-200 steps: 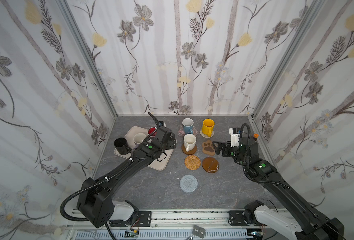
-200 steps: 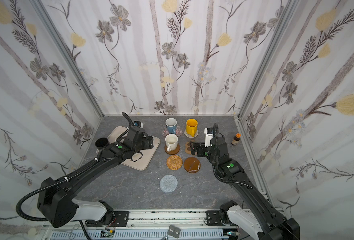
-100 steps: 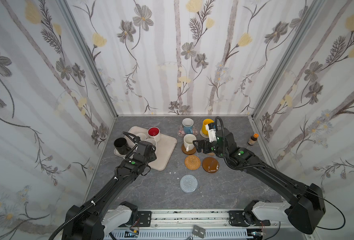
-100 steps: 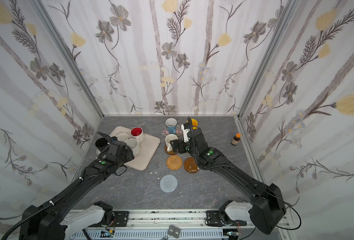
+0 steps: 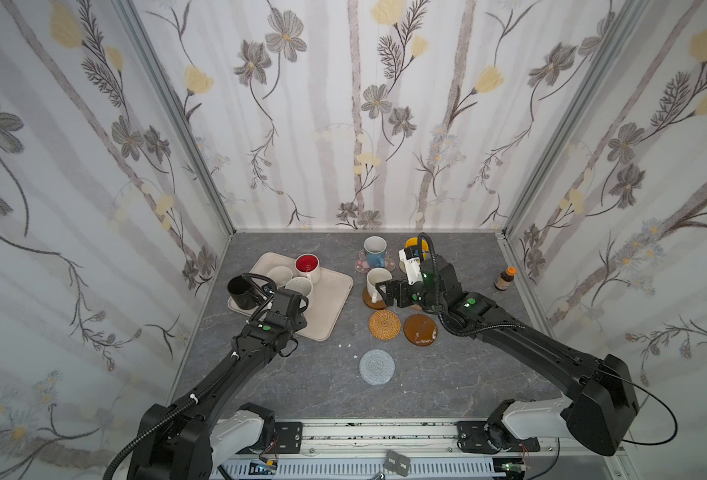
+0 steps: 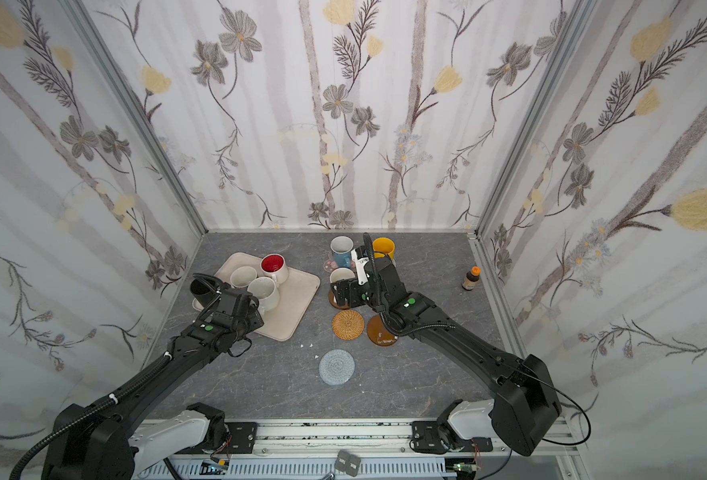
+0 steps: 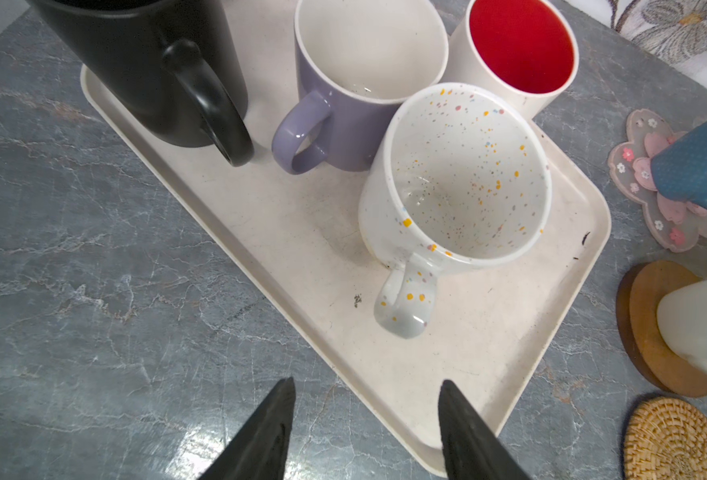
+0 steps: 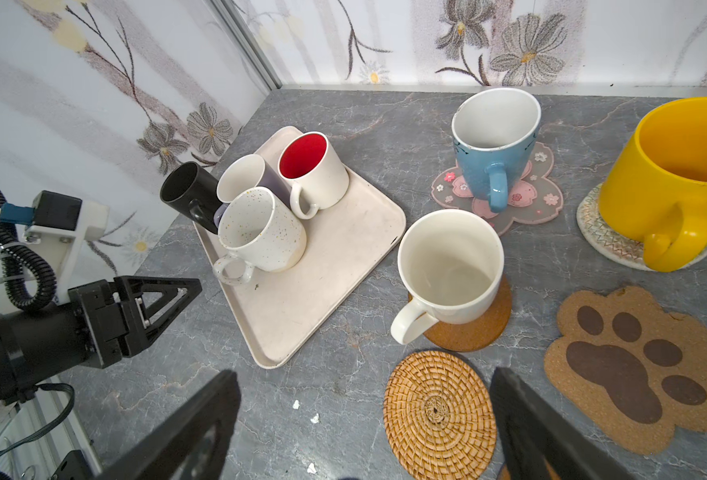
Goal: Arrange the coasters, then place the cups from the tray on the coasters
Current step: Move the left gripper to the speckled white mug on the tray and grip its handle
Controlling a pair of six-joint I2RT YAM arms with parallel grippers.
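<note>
The left gripper (image 7: 365, 382) hangs over the near rim of the tray (image 7: 302, 232), its fingers apart with nothing between them. Just ahead of it on the tray stands the speckled white mug (image 7: 460, 178), handle turned toward the gripper. Beyond that are the black mug (image 7: 136, 62), the lavender mug (image 7: 343, 124) and the red-lined mug (image 7: 518, 45).

The right gripper (image 8: 362, 374) is spread wide and empty above the worktop (image 8: 385, 116) — the rattan coaster (image 8: 439, 411) lies beneath it, near one finger. Just ahead, a plain white mug (image 8: 451, 266) sits on a brown disc coaster (image 8: 476, 332). The paw coaster (image 8: 634, 374) lies off to its side.
</note>
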